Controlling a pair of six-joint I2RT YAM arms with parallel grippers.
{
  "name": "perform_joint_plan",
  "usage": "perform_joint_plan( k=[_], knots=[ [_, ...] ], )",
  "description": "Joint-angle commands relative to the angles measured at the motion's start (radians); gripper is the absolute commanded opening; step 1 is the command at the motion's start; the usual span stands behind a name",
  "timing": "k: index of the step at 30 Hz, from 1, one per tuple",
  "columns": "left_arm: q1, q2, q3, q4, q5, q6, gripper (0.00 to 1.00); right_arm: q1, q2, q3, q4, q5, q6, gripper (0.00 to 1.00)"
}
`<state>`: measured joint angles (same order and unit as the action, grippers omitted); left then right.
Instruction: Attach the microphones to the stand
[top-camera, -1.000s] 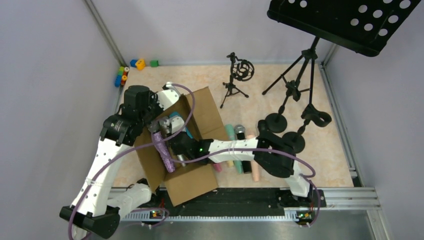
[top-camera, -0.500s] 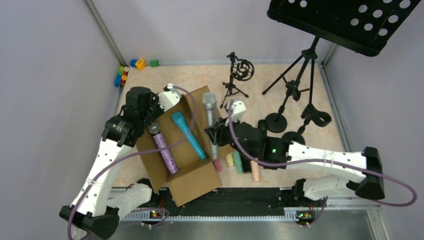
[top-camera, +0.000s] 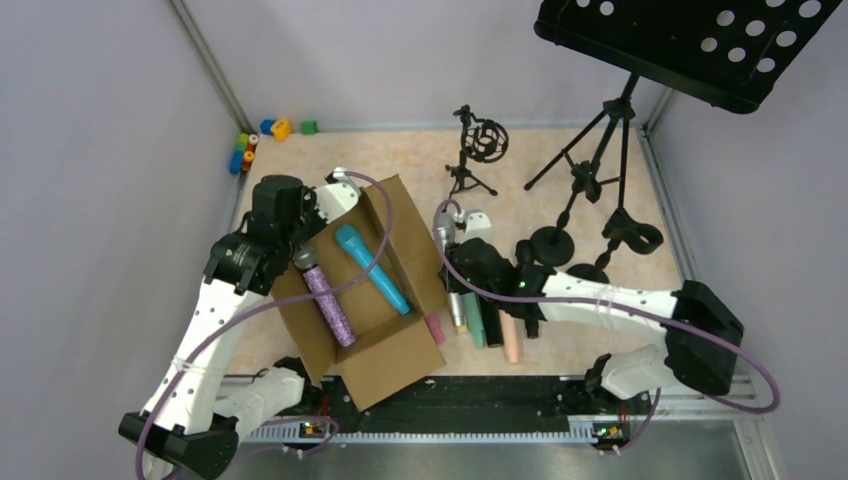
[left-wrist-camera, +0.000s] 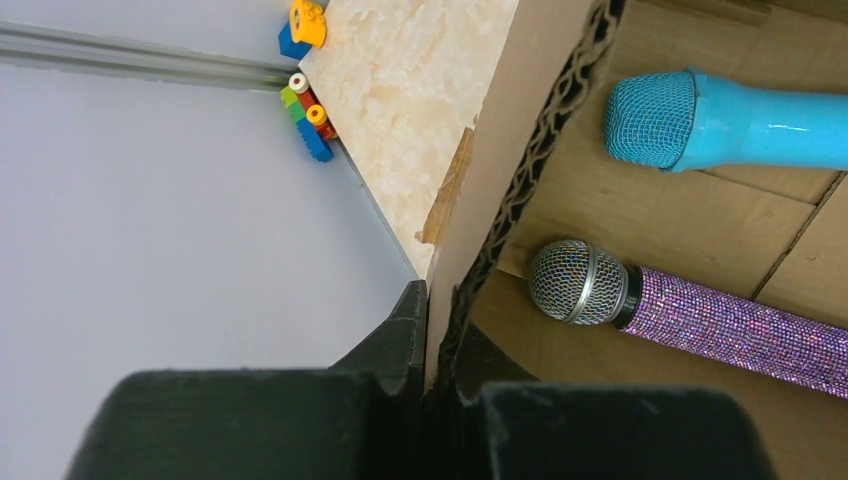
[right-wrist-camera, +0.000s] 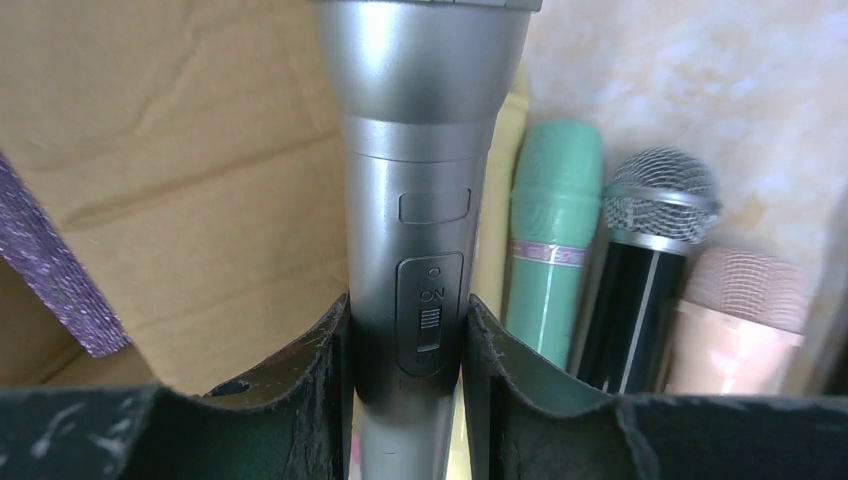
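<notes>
My right gripper (top-camera: 462, 278) is shut on the silver microphone (top-camera: 457, 308), low beside the box's right wall; in the right wrist view the jaws (right-wrist-camera: 407, 330) clamp its body (right-wrist-camera: 420, 180) at the ON switch. Next to it lie yellow (right-wrist-camera: 500, 200), teal (right-wrist-camera: 555, 230), black (right-wrist-camera: 645, 290) and peach (right-wrist-camera: 740, 320) microphones. A pink one (top-camera: 436, 328) shows by the box. My left gripper (top-camera: 290, 255) is shut on the cardboard box wall (left-wrist-camera: 490, 170). In the box (top-camera: 385, 350) lie the blue (top-camera: 370, 268) and glittery purple (top-camera: 328, 300) microphones. Round-base stands (top-camera: 555, 240) with a clip (top-camera: 632, 235) are to the right.
A small tripod with a shock mount (top-camera: 480, 145) stands at the back. A black music stand (top-camera: 700, 45) overhangs the back right. Toy blocks (top-camera: 255, 140) lie in the back left corner. Grey walls close in both sides.
My right arm has lifted the silver microphone out of the box, carried it right and lowered it beside the row of microphones. The left gripper has stayed on the box wall.
</notes>
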<state>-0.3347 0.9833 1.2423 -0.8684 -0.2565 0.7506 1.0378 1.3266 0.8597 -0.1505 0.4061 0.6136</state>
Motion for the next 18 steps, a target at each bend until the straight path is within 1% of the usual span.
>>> perform_joint_plan(
  k=[1, 11, 12, 16, 18],
  knots=[
    [0.004, -0.038, 0.033, 0.113, -0.037, -0.001, 0.0, 0.009, 0.087, 0.03, 0.115, -0.105, 0.022, 0.0],
    [0.004, -0.039, 0.052, 0.097, -0.033, -0.004, 0.0, 0.014, 0.291, 0.078, 0.188, -0.134, 0.032, 0.0],
    [0.004, -0.037, 0.056, 0.094, -0.03, -0.007, 0.0, 0.014, 0.31, 0.087, 0.19, -0.133, 0.032, 0.02],
    [0.003, -0.033, 0.06, 0.089, -0.027, -0.013, 0.0, 0.015, 0.368, 0.122, 0.186, -0.124, 0.023, 0.18],
    [0.003, -0.034, 0.061, 0.088, -0.026, -0.013, 0.0, 0.016, 0.382, 0.129, 0.179, -0.116, 0.021, 0.31]
  ],
)
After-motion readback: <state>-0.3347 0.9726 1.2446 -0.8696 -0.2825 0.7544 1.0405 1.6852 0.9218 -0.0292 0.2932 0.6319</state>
